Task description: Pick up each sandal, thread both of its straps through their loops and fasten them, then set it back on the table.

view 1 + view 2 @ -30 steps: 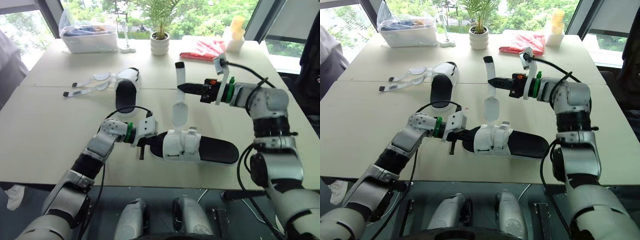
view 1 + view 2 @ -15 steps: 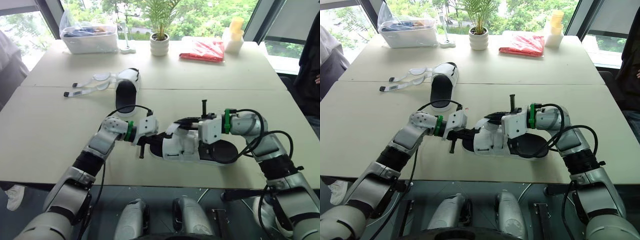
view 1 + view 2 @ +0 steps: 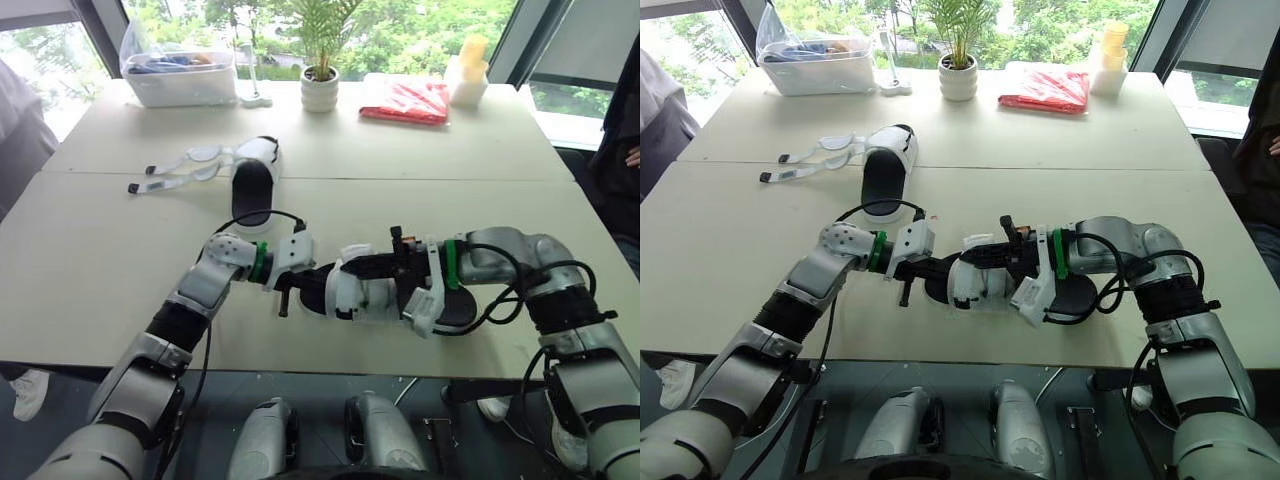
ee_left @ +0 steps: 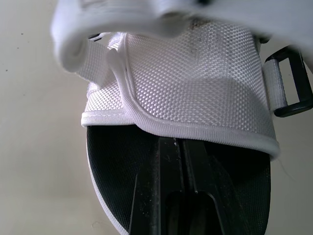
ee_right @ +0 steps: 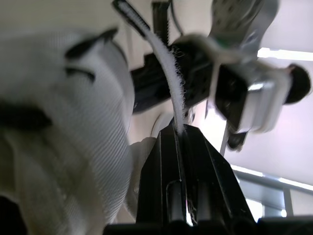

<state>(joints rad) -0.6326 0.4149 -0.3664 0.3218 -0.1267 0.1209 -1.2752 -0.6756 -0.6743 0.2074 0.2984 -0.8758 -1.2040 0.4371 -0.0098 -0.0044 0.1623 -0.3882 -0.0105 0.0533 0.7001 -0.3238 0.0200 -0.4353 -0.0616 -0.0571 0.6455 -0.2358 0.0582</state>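
Pale table (image 3: 90,270) is filling the scene, two tops butted together, with windows and greenery running behind it. Along the far edge are sitting a clear storage bin (image 3: 180,78), a potted plant (image 3: 320,88), a red packet (image 3: 405,100) and a yellow-topped container (image 3: 468,75). A person's grey sleeve (image 3: 18,130) is showing at the left edge. The far sandal (image 3: 252,182) is lying flat mid-table, its loose straps (image 3: 185,165) trailing out to the robot's left. The near sandal (image 3: 362,296) is lying close to the front edge between both arms, white upper over a black footbed. The left gripper (image 4: 183,142) is reaching into its toe end, fingers pressed together with no gap and lying on the footbed just below the white upper. The right gripper (image 5: 178,132) is coming in over the upper from the heel side, fingers clenched on the white hook-and-loop strap (image 5: 168,63), which is curving up out of the pinch. A black loop (image 4: 293,78) is hanging at the upper's side.
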